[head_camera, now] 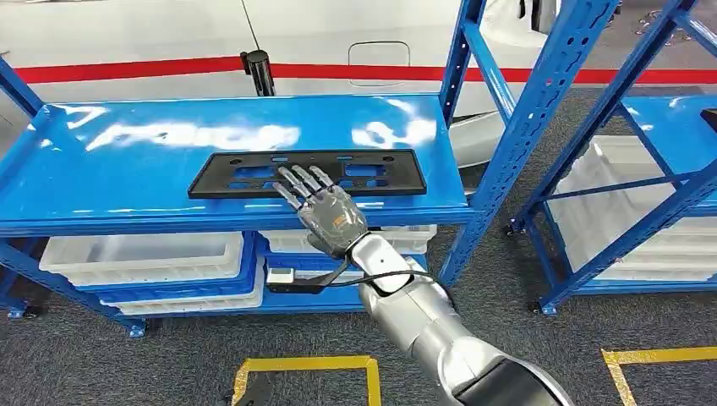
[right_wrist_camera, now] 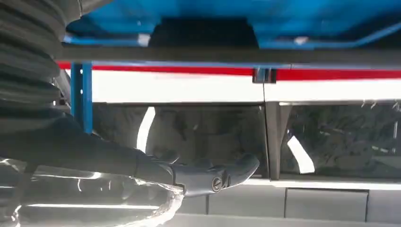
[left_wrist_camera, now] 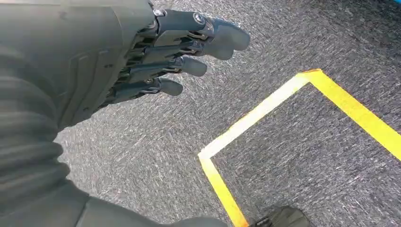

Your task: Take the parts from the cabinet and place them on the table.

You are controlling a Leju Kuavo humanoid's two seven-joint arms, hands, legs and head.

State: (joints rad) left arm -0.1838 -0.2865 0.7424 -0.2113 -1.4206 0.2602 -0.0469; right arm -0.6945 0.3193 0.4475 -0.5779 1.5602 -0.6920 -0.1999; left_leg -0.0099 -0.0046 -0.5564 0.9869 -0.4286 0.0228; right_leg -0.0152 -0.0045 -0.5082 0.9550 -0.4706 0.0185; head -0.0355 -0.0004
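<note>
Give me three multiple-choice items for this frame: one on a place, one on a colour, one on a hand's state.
1. The black plate lies:
A. on the floor
B. on the blue shelf's top
C. in a white bin

2. The floor tape is:
A. yellow
B. green
C. white

3. The left hand:
A. grips the plate
B. holds a bin
C. holds nothing, fingers apart

Answers: 1 B, the plate rests flat on the blue shelf where the right hand reaches; 2 A, yellow lines cross grey carpet; 3 C, it hangs over the floor.

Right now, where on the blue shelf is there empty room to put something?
Bare room: the blue shelf left of the black plate, and the strip behind it. The front middle is crowded: the right hand has its fingers over the plate.
</note>
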